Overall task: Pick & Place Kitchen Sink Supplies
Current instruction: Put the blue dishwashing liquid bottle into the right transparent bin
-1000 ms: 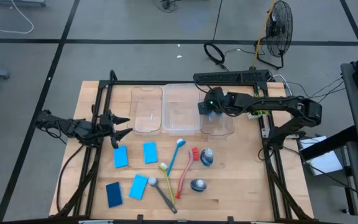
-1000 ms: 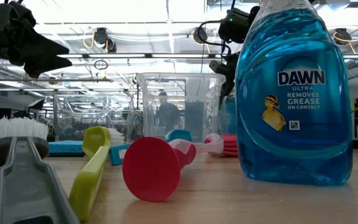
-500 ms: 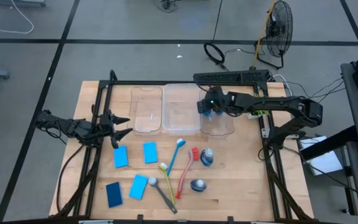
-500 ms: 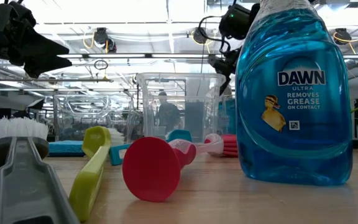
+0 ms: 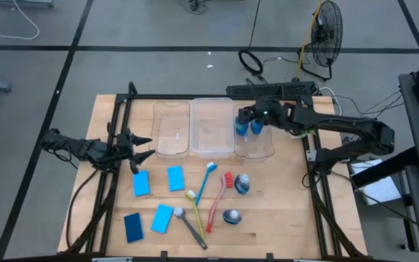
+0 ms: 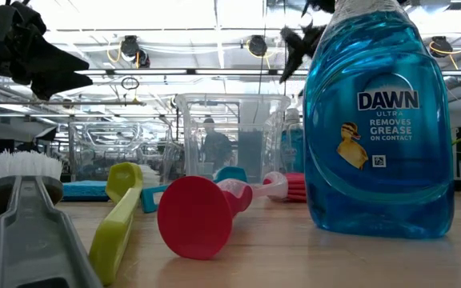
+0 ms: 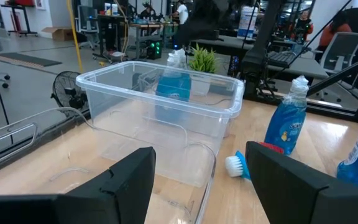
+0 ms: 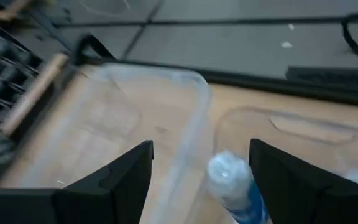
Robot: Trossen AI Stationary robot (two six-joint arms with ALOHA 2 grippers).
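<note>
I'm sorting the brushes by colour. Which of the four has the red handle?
The red brush, farthest to the right; the blue brush lies left of it, the yellow-green brush and grey brush farther left.

We see two matte black arms, left arm (image 5: 86, 149) and right arm (image 5: 326, 124), built of chunky jointed segments. Right arm shows a small green light near its wrist. Gripper fingers (image 7: 126, 183) are dark, flat, angular plates.

Near bottle (image 6: 378, 120) label reads "DAWN", "ULTRA", "REMOVES GREASE ON CONTACT", no other text legible in any view
</note>
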